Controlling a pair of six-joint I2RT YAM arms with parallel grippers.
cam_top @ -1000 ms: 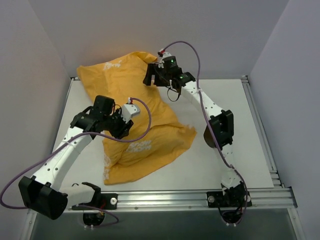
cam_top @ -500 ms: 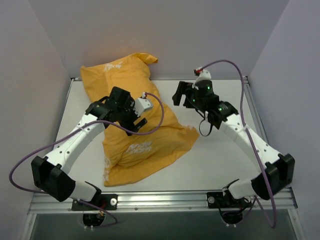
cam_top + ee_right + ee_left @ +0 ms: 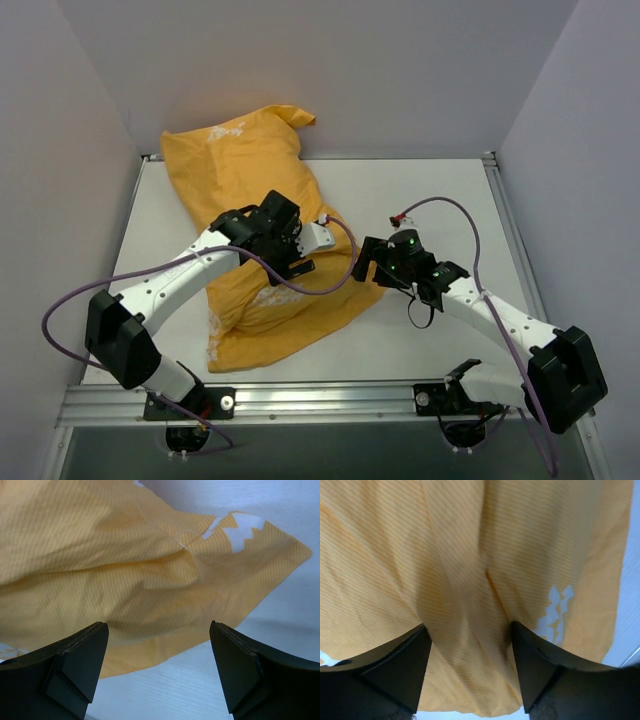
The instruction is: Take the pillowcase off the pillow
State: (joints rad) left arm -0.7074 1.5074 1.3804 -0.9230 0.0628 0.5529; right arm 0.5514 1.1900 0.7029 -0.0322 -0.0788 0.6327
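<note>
The orange-yellow pillowcase [image 3: 250,170] lies slantwise on the white table, bulging at its far left end and flatter toward the front. The pillow is hidden inside it. My left gripper [image 3: 297,266] hovers over the middle of the pillowcase, open. In the left wrist view a raised fold of the pillowcase [image 3: 470,555] runs between the spread fingers of the left gripper [image 3: 470,672]. My right gripper [image 3: 365,262] is open at the cloth's right corner. In the right wrist view the pillowcase [image 3: 100,555] lies just beyond the right gripper [image 3: 160,675], which is over bare table.
The white table [image 3: 450,200] extends to the right of the cloth. Grey walls close in at the left, back and right. A metal rail [image 3: 400,395] runs along the front edge by the arm bases.
The right arm drew back from the cloth's far corner to its near right corner. The left arm swung right over the cloth's middle, its jaws spreading wider.
</note>
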